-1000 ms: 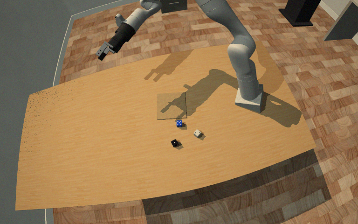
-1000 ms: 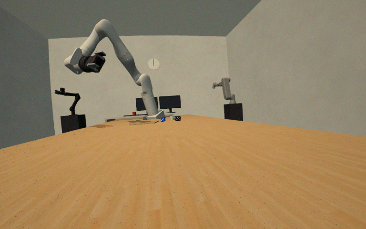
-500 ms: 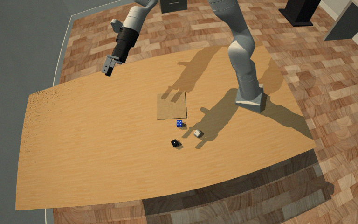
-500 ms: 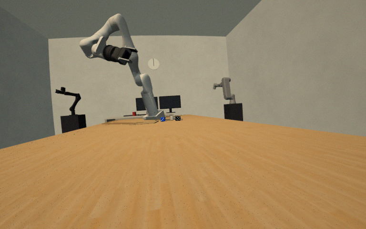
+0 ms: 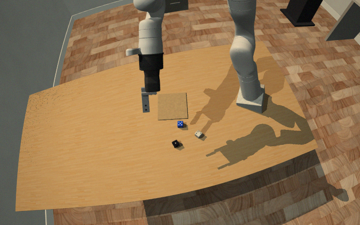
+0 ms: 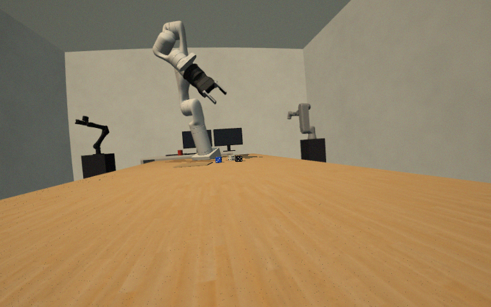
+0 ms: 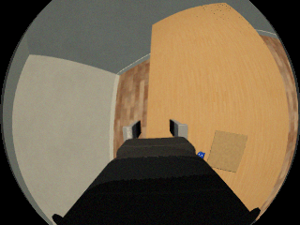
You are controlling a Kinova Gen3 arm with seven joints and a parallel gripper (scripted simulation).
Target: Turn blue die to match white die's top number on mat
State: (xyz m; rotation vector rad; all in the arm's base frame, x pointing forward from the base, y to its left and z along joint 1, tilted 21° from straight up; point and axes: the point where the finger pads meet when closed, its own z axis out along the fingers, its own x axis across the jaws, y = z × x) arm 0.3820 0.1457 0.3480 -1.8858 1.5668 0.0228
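The blue die (image 5: 180, 123) lies on the wooden table just off the near right corner of the tan mat (image 5: 172, 106), not on it, with several white pips on top. The white die (image 5: 198, 134) lies to its right; its top seems to show one pip. My gripper (image 6: 220, 96) hangs high above the table, open and empty, tilted downward. In the top view it (image 5: 146, 106) appears left of the mat. The wrist view shows my open fingers, with the blue die (image 7: 201, 156) and the mat (image 7: 229, 150) far below.
A black die (image 5: 175, 143) lies in front of the blue die, apart from it. The arm's base (image 5: 251, 99) stands on the table to the right of the mat. Other arms on pedestals stand off the table.
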